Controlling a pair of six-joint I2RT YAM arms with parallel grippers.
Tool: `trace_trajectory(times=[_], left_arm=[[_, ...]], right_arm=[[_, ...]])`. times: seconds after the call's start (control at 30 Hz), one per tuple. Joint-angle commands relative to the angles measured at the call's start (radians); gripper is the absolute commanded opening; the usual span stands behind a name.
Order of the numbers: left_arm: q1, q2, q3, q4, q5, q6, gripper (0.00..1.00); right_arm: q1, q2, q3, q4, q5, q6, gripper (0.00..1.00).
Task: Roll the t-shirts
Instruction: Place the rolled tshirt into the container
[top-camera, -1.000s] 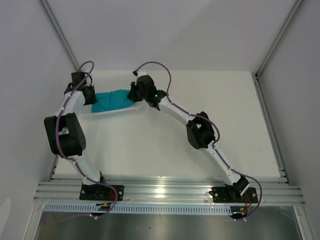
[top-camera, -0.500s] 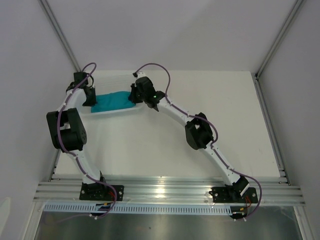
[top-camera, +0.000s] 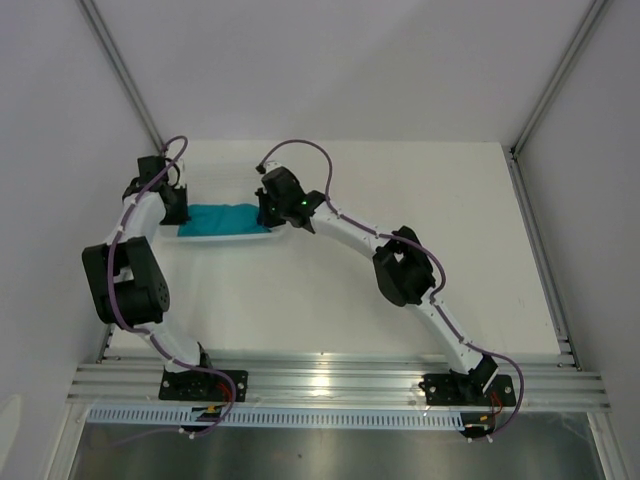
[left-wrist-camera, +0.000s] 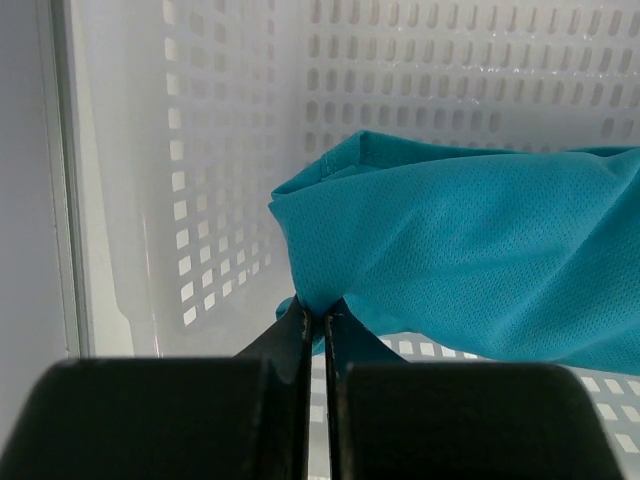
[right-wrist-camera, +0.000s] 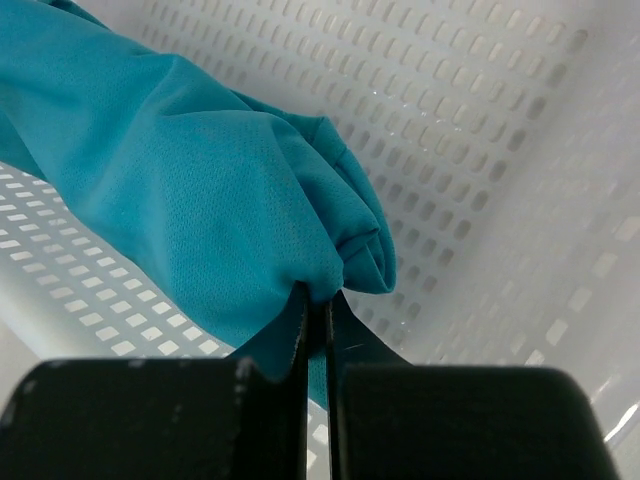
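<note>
The teal t-shirt (top-camera: 224, 219) is rolled into a long bundle and lies inside the white plastic basket (top-camera: 215, 238) at the table's far left. My left gripper (top-camera: 176, 208) is shut on the bundle's left end; the left wrist view shows the cloth (left-wrist-camera: 470, 260) pinched between the jaws of that gripper (left-wrist-camera: 318, 315). My right gripper (top-camera: 264, 208) is shut on the right end; the right wrist view shows the cloth (right-wrist-camera: 190, 190) pinched in its jaws (right-wrist-camera: 318, 298). The neck label is hidden.
The basket's perforated walls (left-wrist-camera: 210, 170) stand close around both grippers, and they also show in the right wrist view (right-wrist-camera: 480, 130). Grey walls stand at the table's left and back. Bare white tabletop (top-camera: 420, 200) lies to the right of the basket.
Both grippers have drawn the rolled shirt a little toward the near side in the basket. The bundle is now straighter and level. Both grips have held.
</note>
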Motion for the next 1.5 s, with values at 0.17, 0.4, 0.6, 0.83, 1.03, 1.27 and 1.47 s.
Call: trace_trajectory(times=[0.17, 0.4, 0.6, 0.83, 1.03, 1.27, 1.47], left_arm=[[0.016, 0.119, 0.178, -0.037, -0.031, 0.052, 0.01], [0.016, 0.181, 0.215, -0.045, -0.075, 0.095, 0.0], [0.015, 0.242, 0.281, -0.086, -0.094, 0.109, 0.01], [0.015, 0.282, 0.32, -0.099, -0.115, 0.118, 0.01], [0.015, 0.272, 0.301, -0.09, -0.105, 0.126, 0.0], [0.014, 0.285, 0.307, -0.086, -0.101, 0.135, 0.01], [0.014, 0.307, 0.332, -0.089, -0.123, 0.135, 0.02]], right_arm=[[-0.002, 0.038, 0.133, -0.049, 0.028, 0.054, 0.0], [-0.007, 0.05, 0.067, -0.038, 0.071, 0.103, 0.0], [-0.004, 0.073, 0.075, -0.038, 0.073, 0.133, 0.0], [0.002, 0.102, 0.09, -0.078, 0.077, 0.158, 0.0], [0.002, 0.058, 0.058, -0.08, 0.068, 0.156, 0.33], [0.001, 0.007, 0.048, -0.081, 0.146, 0.137, 0.48], [0.007, -0.03, 0.05, -0.005, 0.169, 0.08, 0.44]])
